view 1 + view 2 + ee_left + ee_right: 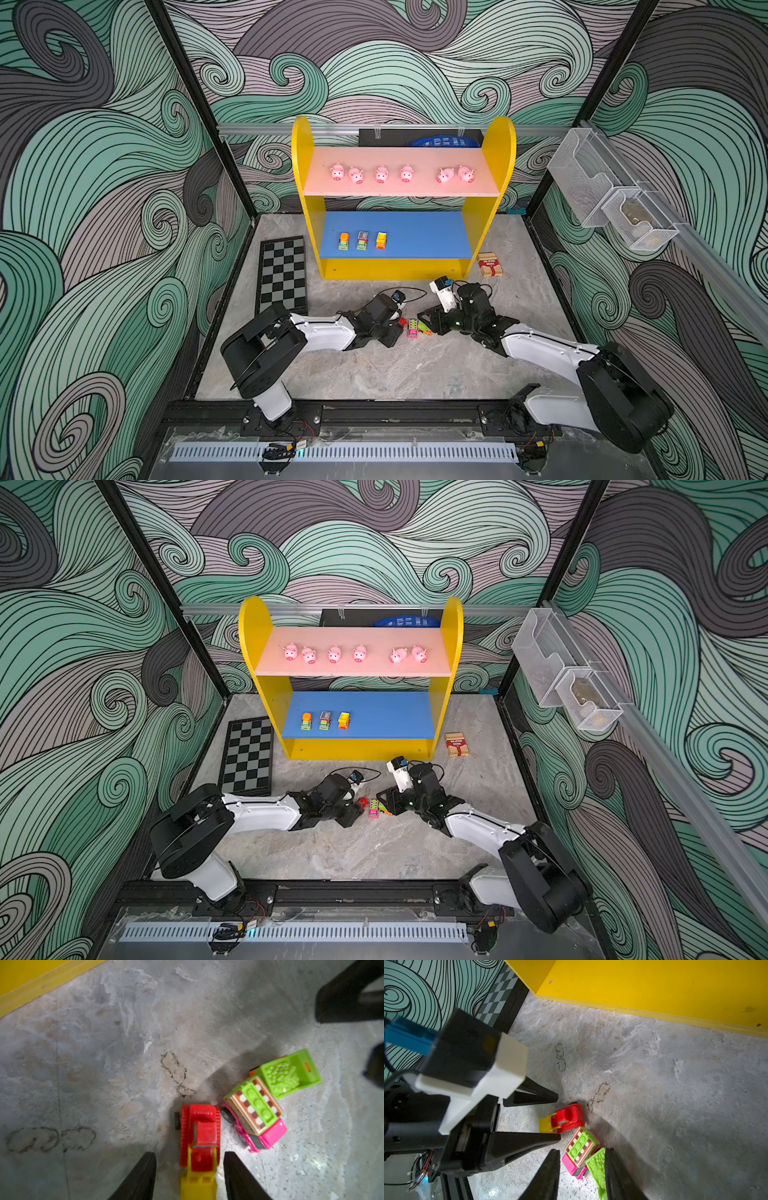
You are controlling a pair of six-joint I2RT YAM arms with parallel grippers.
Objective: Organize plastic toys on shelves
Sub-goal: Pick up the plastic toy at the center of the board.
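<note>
On the yellow shelves, several pink pigs line the pale pink upper board. Three toy vehicles sit on the blue lower board. Three more vehicles lie bunched on the floor in front. My left gripper is open, its fingers either side of the red-and-yellow bulldozer with gaps showing. My right gripper is open short of the pink truck and the green dump truck, which leans on the pink one. In both top views the grippers face each other across the toys.
A grey-black checkerboard lies on the floor left of the shelves. A red-and-tan card box sits at the shelves' right foot. Wire mesh baskets hang on the right wall rail. The two grippers are close together.
</note>
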